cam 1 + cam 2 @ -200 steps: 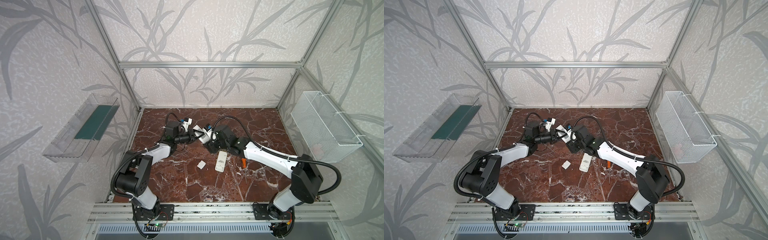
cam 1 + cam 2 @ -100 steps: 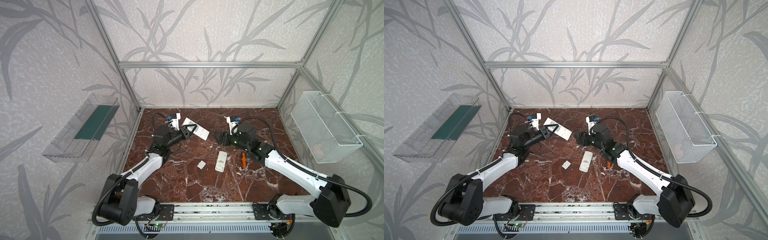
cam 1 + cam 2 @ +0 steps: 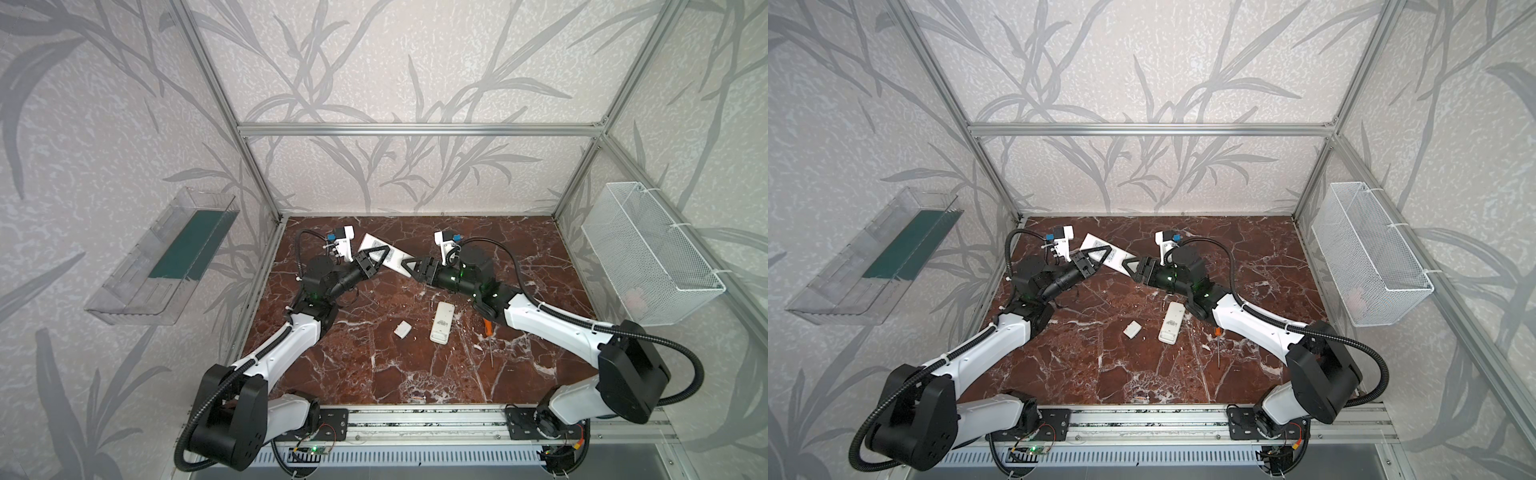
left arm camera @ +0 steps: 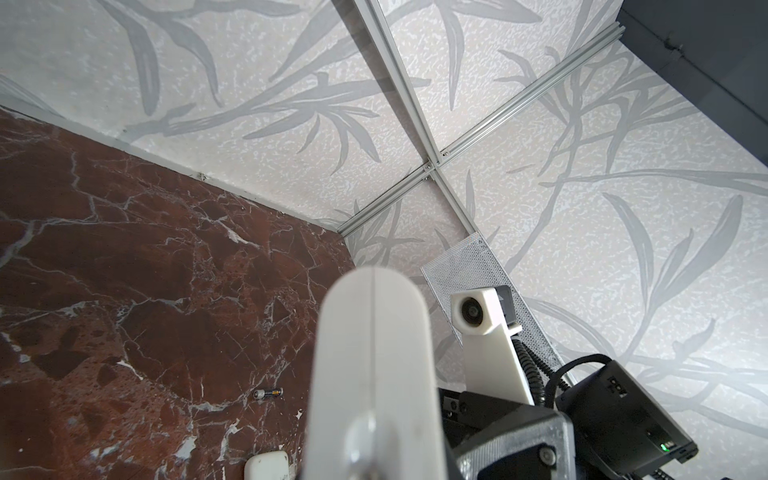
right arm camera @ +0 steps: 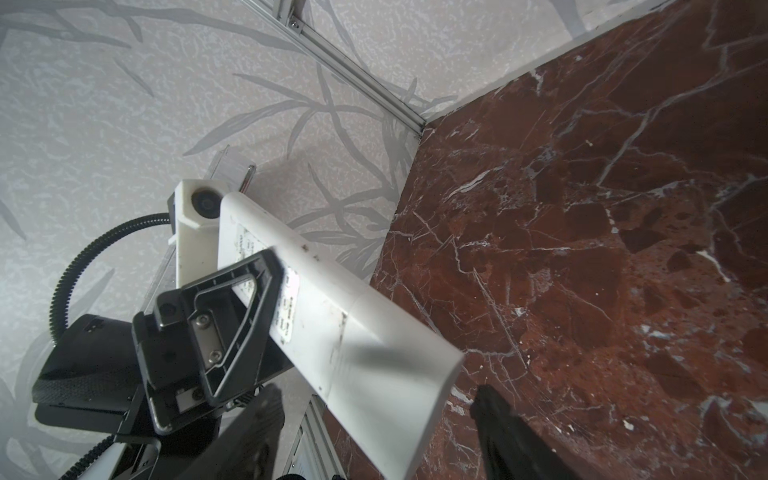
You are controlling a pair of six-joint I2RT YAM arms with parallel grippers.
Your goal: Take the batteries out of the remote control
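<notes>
Left end effector (image 3: 380, 254) clamped on the remote (image 3: 394, 259), holding it aloft over the far-left counter (image 3: 374, 374). Right end effector (image 3: 406, 265) has its jaws apart, straddling the remote's right end. The right wrist view shows a gap beside one finger, so I judge it is not gripping. Progress: one battery (image 4: 268, 393) lies loose on bare counter, too small to find in the top views. A cover (image 3: 402, 329) lies mid-counter just beside a second remote (image 3: 442, 322). The held remote's back looks closed and any cells inside are hidden, so probably more to unload. Room: left post and far wall are close to the left arm; the middle and near counter are open. The screwdriver (image 3: 489, 330) sits partly under the right forearm.
</notes>
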